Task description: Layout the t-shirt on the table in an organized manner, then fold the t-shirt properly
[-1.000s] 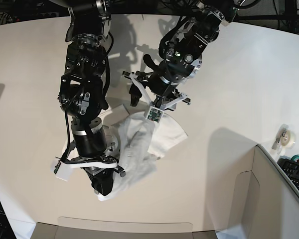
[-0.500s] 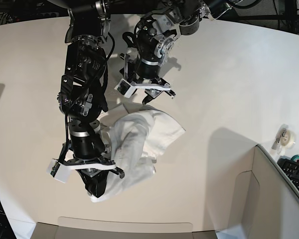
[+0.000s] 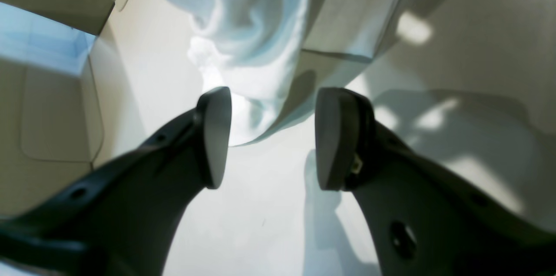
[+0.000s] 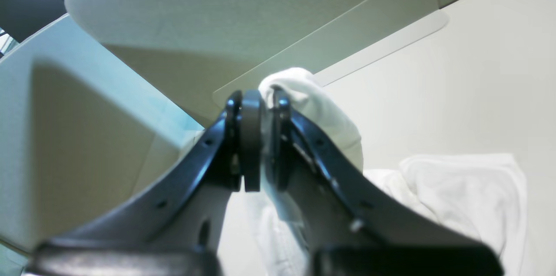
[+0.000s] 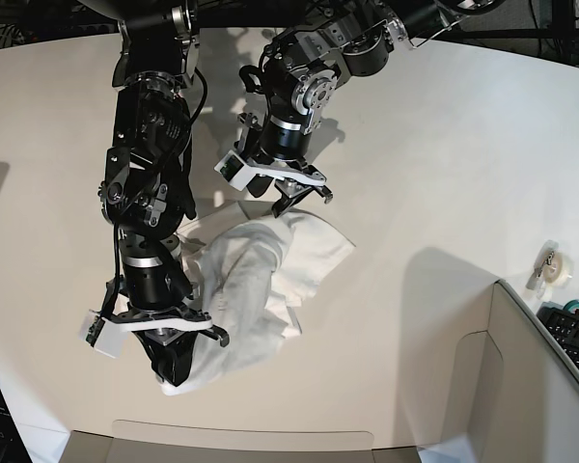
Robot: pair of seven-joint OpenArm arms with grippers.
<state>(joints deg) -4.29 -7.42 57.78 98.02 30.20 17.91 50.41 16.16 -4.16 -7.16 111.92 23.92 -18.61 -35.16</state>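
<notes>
1. The right gripper is held high over the table, clamped on a bunched end of the t-shirt.
2. The left gripper is poised, jaws apart and empty, just above the t-shirt's far edge.
3. The crumpled t-shirt is held by the right gripper alone.

We see the t-shirt bunched and crumpled on the table, plain white cloth showing, print not visible. One corner lies flatter toward the far side, a folded flap with a straight hem. The near end is drawn into a twisted rope and lifted off the surface. In the right wrist view that end shows as a rounded wad. Table: smooth, white, curved far edge; the shirt sits left of centre, near the front edge.
</notes>
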